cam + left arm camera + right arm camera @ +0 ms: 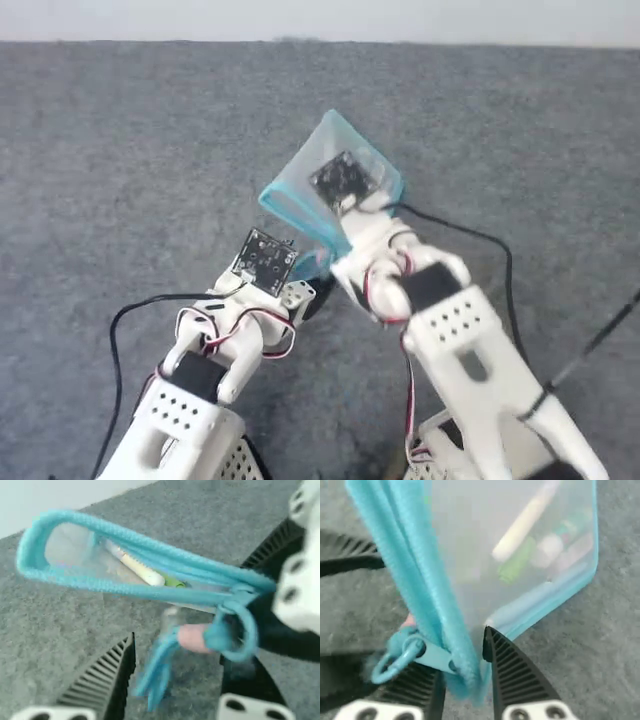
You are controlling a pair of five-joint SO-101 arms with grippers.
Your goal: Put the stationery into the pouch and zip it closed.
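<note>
Looking down, we are seeing one grey worktop (pixel 120 150) carrying two arms, each with one tool. The single pouch (pixel 300 190) is standing on edge around the middle of the worktop, well away from its far edge, with its mouth gaping along most of its length.

The right tool (pixel 462 652) is clenching the pouch at the zipper's end corner, its jaws pressing on either side of the teal edging. The left tool (pixel 182 652) is hanging released, its jaws spread wide on either side of the one zipper pull (pixel 235 630) and its tassel (pixel 155 675), touching neither as far as we can tell.

Inside, we are counting two clear pieces of stationery: one cream stick (pixel 525 522) and one green piece (pixel 517 562) beside it. A few paler bits lying near them are too blurred for us to count.

We are judging the zipping as not yet begun. The left tool could close on the limp tassel instead of the ring and slide off when pulling. The corner could also slip from the right tool under that pull, dragging the pouch along and tipping the stationery out of the open mouth.
</note>
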